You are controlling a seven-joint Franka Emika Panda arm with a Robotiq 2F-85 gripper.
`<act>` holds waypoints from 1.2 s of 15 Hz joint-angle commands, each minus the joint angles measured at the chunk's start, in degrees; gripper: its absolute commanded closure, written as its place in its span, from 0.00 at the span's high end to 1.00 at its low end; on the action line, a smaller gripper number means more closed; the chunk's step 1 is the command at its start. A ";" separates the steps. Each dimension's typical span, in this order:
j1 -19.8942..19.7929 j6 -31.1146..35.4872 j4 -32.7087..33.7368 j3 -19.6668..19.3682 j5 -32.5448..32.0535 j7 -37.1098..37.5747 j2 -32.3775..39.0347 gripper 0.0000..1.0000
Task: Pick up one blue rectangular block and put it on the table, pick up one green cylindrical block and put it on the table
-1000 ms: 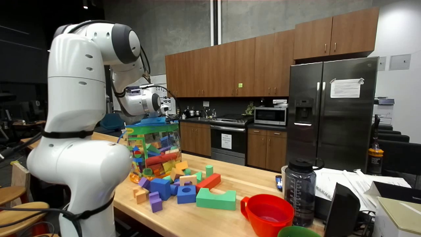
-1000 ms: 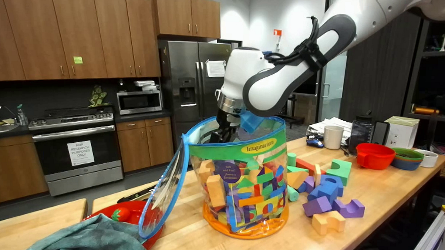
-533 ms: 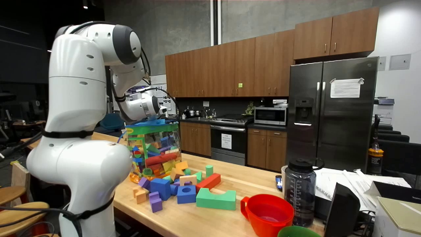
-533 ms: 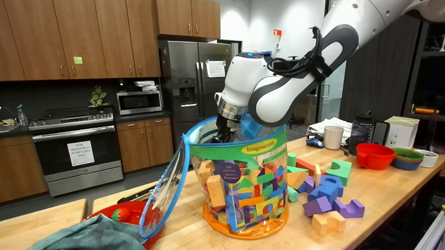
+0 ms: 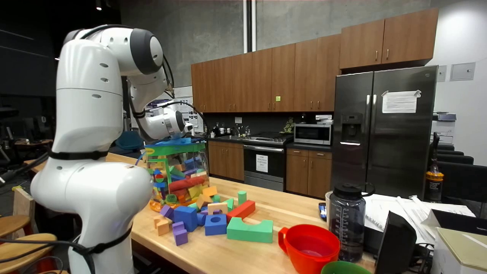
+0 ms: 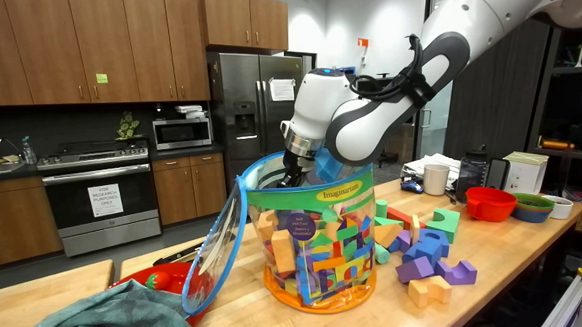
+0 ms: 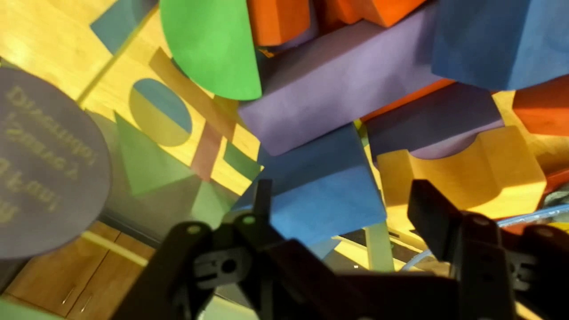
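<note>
Claw (image 7: 341,191) now sits lower in the clear toy bag (image 6: 289,200), spread wide over a blue rectangular block (image 7: 318,186), so grabbing seems next.

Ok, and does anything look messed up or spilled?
A bit! Loose blocks lie jumbled on the table beside the clear bag, which looks odd because other blocks are inside it. The bag's lid hangs open down one side, not over the top. I can't see anything broken.
</note>
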 commanded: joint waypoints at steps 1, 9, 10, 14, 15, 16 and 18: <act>0.47 0.00 -0.83 -0.71 -0.71 -0.57 -0.68 0.48; 0.35 0.03 -0.43 -0.81 -0.75 -1.60 -0.51 0.03; 0.35 -0.06 -0.37 -0.79 -0.63 -1.67 -0.55 0.02; 0.28 -0.03 -0.19 -0.83 -0.61 -1.88 -0.49 0.32; 0.22 -0.18 -0.07 -0.80 -0.40 -2.18 -0.47 0.37; 0.16 -0.40 0.13 -0.81 -0.31 -2.52 -0.53 0.42; -0.05 -0.80 0.78 -0.95 -0.39 -3.50 -0.52 0.55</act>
